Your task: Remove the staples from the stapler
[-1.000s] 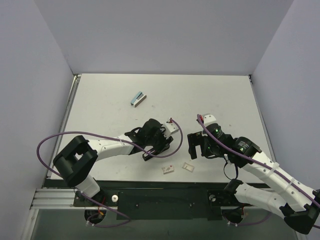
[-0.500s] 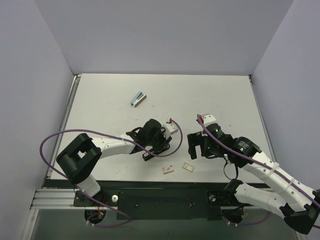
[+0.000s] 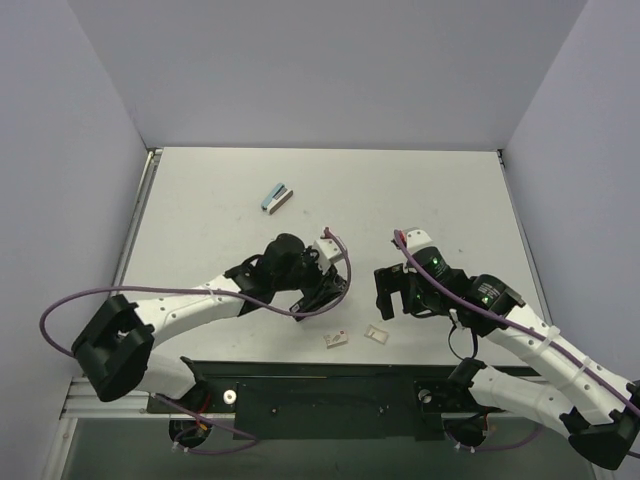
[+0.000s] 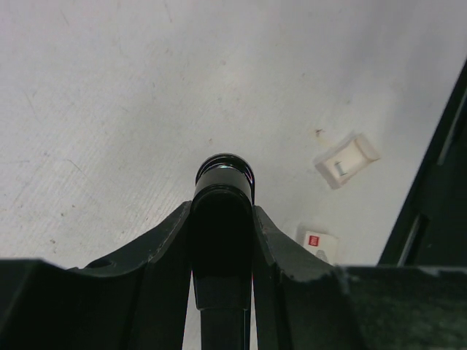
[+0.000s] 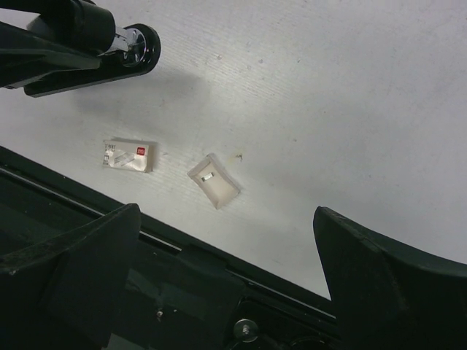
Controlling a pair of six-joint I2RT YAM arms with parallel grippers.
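Stapler (image 3: 277, 197) in left claw | left claw (image 3: 322, 298) shut on it | right claw (image 3: 388, 292) wide

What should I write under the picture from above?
The stapler is held in the left gripper; left gripper and right gripper hang near two white scraps.

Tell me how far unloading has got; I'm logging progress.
Done: the stapler is grasped and lifted. In hand: left gripper shut on a black stapler near two white scraps; right gripper open, empty. Left: open the stapler, empty its staples.
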